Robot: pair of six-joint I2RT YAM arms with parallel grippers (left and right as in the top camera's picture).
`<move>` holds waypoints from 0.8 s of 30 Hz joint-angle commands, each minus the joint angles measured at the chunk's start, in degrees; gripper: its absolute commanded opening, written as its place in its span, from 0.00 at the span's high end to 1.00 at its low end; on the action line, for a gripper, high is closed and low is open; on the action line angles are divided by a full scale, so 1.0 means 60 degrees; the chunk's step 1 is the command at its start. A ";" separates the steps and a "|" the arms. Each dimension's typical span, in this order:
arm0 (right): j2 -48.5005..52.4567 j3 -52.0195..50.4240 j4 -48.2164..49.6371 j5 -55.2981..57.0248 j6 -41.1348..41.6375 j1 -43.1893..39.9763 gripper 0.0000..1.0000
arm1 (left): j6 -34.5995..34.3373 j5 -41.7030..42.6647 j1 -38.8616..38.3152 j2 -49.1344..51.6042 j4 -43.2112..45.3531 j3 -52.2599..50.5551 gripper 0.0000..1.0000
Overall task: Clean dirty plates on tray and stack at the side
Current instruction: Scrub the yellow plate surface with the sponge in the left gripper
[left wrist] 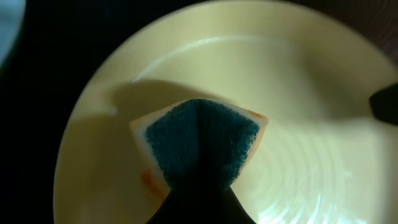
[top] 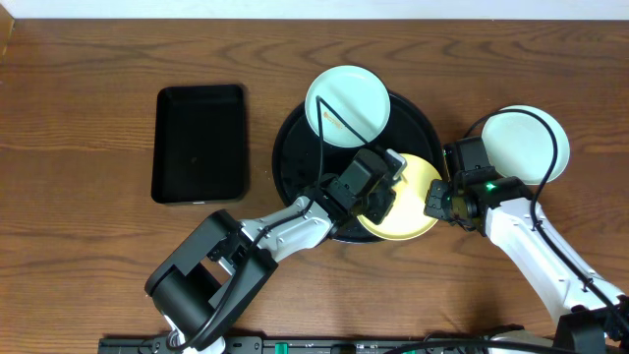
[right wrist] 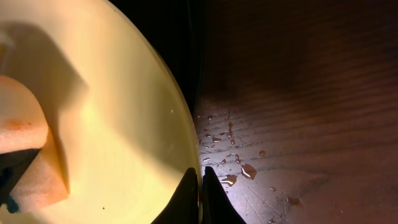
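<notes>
The pale yellow plate lies tilted on the right rim of the round black tray. My left gripper is shut on a sponge, orange with a dark green scrub face, pressed on the yellow plate. My right gripper is shut on the yellow plate's right rim, fingers pinching its edge. A mint-blue plate rests on the tray's far rim. Another mint-blue plate lies on the table right of the tray.
A smaller rectangular black tray stands at the left on the wooden table. Water drops lie on the wood beside the yellow plate. Cables run over the plates from both arms.
</notes>
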 commanded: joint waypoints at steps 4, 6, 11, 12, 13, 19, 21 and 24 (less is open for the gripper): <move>0.0007 -0.0069 -0.0033 -0.0120 0.0069 0.0058 0.99 | 0.0186 -0.0612 -0.0018 0.0240 0.0080 -0.0087 0.92; 0.0007 -0.0069 -0.0036 -0.0120 0.0069 0.0055 0.99 | 0.0182 -0.0608 -0.0018 0.0273 0.0087 -0.0087 0.92; 0.0007 -0.0069 -0.0033 -0.0120 0.0069 0.0055 0.99 | 0.0382 -0.0623 -0.0018 0.0404 0.0095 -0.0087 0.92; 0.0007 -0.0069 -0.0033 -0.0120 0.0073 0.0055 0.99 | 0.0437 -0.0623 -0.0018 0.0444 0.0095 -0.0087 0.92; 0.0007 -0.0069 -0.0033 -0.0120 0.0069 0.0055 0.99 | 0.0441 -0.0623 -0.0018 0.0474 0.0098 -0.0087 0.92; 0.0007 -0.0069 -0.0029 -0.0117 0.0069 0.0055 0.99 | 0.0495 -0.0623 -0.0007 0.0652 0.0397 -0.0087 0.92; 0.0007 -0.0069 -0.0029 -0.0117 0.0069 0.0055 0.99 | 0.0721 -0.0623 0.0004 0.0648 0.0601 -0.0087 0.92; 0.0007 -0.0073 -0.0029 -0.0117 0.0069 0.0055 0.99 | 0.0831 -0.0623 0.0087 0.0648 0.0838 -0.0087 0.92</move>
